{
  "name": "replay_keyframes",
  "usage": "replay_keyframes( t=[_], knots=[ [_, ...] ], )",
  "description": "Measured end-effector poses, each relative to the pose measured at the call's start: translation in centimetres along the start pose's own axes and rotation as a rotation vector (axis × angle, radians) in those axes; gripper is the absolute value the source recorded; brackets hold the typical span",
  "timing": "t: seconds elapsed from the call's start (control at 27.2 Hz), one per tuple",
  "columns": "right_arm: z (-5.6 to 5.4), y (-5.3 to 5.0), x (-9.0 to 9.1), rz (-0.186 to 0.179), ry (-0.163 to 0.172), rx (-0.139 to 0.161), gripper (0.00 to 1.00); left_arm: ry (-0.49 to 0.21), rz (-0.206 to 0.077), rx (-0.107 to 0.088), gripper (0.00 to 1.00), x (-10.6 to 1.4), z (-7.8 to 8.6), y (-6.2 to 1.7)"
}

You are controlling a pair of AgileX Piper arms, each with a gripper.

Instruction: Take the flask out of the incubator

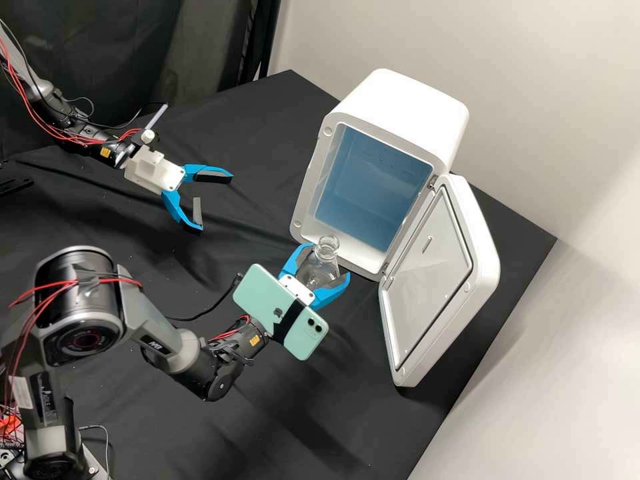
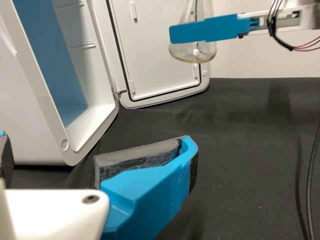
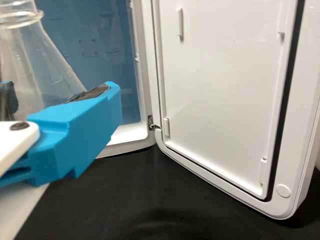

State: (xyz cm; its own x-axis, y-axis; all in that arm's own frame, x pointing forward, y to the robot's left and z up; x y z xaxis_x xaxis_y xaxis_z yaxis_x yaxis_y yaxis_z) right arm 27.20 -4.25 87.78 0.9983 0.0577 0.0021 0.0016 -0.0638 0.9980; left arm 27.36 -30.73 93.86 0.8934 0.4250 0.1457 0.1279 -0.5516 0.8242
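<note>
Right end effector grips flask

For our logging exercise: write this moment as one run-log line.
right gripper shut on flask | flask held outside incubator, above bench | door open | left gripper open, empty

This is a laboratory. A black cloth-covered bench stands against a plain white wall. At its far right is a small white box incubator with a blue interior, and a clear glass conical flask is just in front of it. At the near left is a dark grey robot arm trailing bare red wires.
</note>
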Motion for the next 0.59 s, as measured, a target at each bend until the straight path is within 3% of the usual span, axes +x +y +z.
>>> replay_keyframes(
  t=[0.37, 0.44, 0.59],
  knots=[
    [-1.5, -0.2, -1.2, -0.018, 0.037, -0.035, 0.0, 0.0, 0.0, 0.0, 1.0, 0.0, 0.0, 0.0],
    [-1.7, -0.6, -1.2, -0.03, 0.046, -0.04, 0.0, 0.0, 0.0, 0.0, 1.0, 0.0, 0.0, 0.0],
    [-2.7, -2.3, -1.6, -0.095, 0.08, -0.083, 0.0, 0.0, 0.0, 0.0, 1.0, 0.0, 0.0, 0.0]
  ],
)
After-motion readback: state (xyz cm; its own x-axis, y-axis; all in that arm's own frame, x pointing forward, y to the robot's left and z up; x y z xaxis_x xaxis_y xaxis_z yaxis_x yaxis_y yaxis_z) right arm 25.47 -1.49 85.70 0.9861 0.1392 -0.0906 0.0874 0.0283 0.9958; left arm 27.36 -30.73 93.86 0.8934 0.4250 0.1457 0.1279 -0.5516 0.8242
